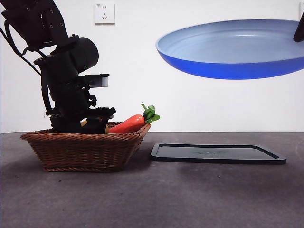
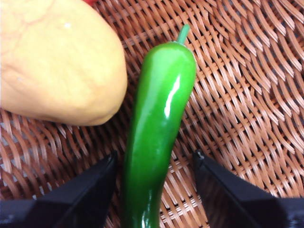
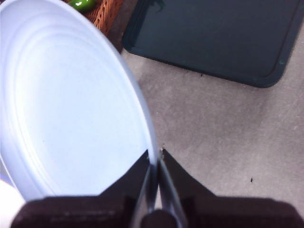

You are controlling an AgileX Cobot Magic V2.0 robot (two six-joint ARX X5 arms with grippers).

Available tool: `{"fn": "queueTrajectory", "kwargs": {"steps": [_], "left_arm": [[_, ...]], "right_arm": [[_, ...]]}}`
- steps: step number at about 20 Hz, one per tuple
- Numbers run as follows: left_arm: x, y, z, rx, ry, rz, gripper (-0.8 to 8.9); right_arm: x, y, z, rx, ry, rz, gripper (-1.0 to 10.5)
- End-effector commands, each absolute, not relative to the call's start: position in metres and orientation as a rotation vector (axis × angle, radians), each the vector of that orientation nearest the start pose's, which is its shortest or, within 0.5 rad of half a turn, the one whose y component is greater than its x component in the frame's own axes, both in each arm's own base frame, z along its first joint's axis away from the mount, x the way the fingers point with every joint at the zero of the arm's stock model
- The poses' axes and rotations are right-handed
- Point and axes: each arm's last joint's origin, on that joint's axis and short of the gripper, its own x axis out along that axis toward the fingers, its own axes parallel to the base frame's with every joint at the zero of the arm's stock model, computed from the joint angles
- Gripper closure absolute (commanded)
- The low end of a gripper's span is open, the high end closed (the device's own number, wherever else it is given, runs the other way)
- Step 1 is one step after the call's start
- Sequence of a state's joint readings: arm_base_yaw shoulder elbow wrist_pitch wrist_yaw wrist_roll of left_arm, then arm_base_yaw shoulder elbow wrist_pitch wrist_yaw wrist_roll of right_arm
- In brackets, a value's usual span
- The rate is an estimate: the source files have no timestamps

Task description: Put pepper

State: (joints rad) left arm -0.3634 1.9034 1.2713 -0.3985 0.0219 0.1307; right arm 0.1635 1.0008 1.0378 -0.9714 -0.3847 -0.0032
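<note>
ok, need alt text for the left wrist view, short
A glossy green pepper lies on the woven floor of a wicker basket, between the open jaws of the left claw, which do not touch it. A pale yellow-tan rounded item sits next to the pepper.

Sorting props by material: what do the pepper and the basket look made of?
Pepper: likely plastic, going by its glossy, uniform green skin with a sharp highlight. Basket: brown woven wicker or rattan, with visible interlaced strands, matte.
</note>
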Motion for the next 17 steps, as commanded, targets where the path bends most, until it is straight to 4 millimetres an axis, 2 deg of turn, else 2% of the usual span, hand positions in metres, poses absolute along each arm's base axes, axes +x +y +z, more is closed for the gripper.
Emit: {"fn": "queueTrajectory", "kwargs": {"steps": [1, 4, 11, 14, 17], "left_arm": [[0.366, -0.144, 0.166, 0.311, 1.022, -0.404, 6.49], [0.366, -0.144, 0.166, 0.301, 1.030, -0.399, 7.04], [0.362, -0.143, 0.173, 0.287, 1.047, -0.394, 7.05], [0.355, -0.143, 0.192, 0.283, 1.008, -0.402, 7.05], [0.346, -0.144, 0.220, 0.275, 0.936, -0.416, 7.05]], "right_arm": [[0.174, 0.040, 0.323, 0.106, 0.917, 0.516, 9.4], [0.174, 0.040, 0.323, 0.104, 0.917, 0.516, 9.4], [0.174, 0.040, 0.323, 0.104, 0.917, 0.516, 9.4], [0.174, 0.040, 0.323, 0.103, 0.917, 0.516, 9.4], [0.176, 0.040, 0.323, 0.107, 0.915, 0.514, 9.4]]}}
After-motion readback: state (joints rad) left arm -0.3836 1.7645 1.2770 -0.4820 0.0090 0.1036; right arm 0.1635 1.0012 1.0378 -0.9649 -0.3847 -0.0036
